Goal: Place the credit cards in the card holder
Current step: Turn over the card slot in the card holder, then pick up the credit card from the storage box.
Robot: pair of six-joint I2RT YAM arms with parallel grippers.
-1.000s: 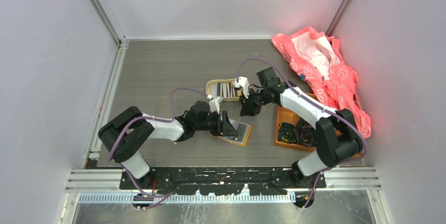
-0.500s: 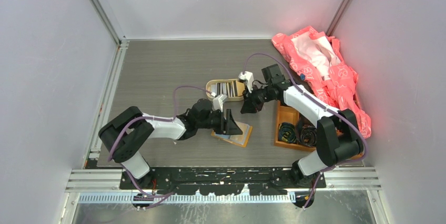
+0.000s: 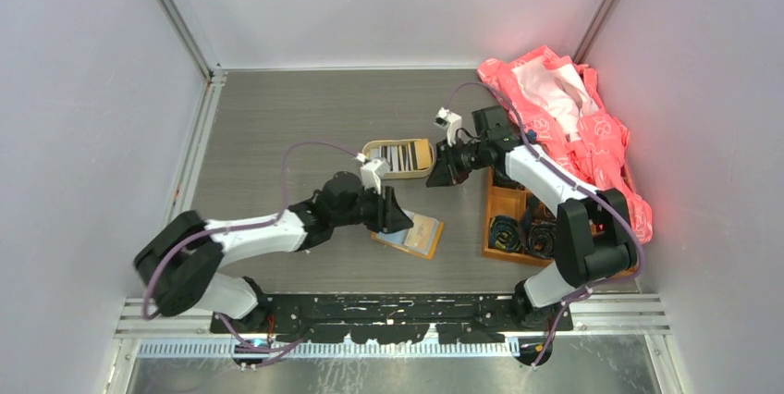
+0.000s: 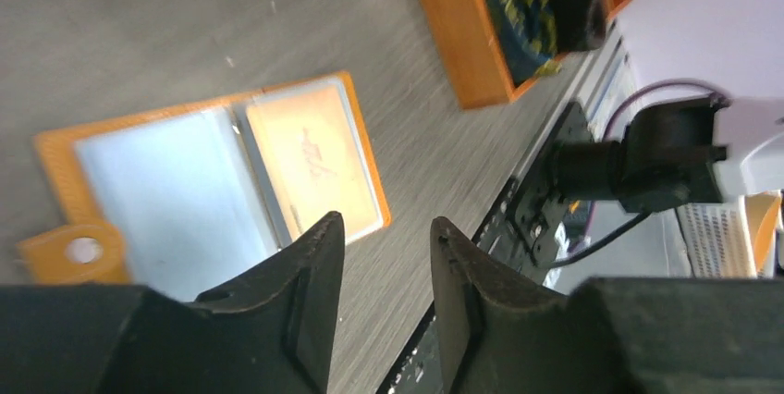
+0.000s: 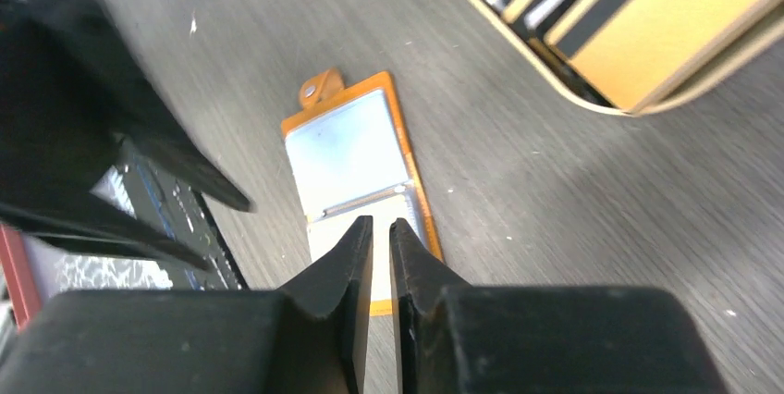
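Centrally, the card holder (image 3: 418,235) lies open and flat on the table (image 3: 277,126), just in front of a tin (image 3: 368,152) of cards (image 3: 399,156). The left gripper (image 3: 404,220) hovers over its left part — jaws spread, empty. The right gripper (image 3: 436,179) hangs beside the tin — jaws almost pressed together, nothing seen between.
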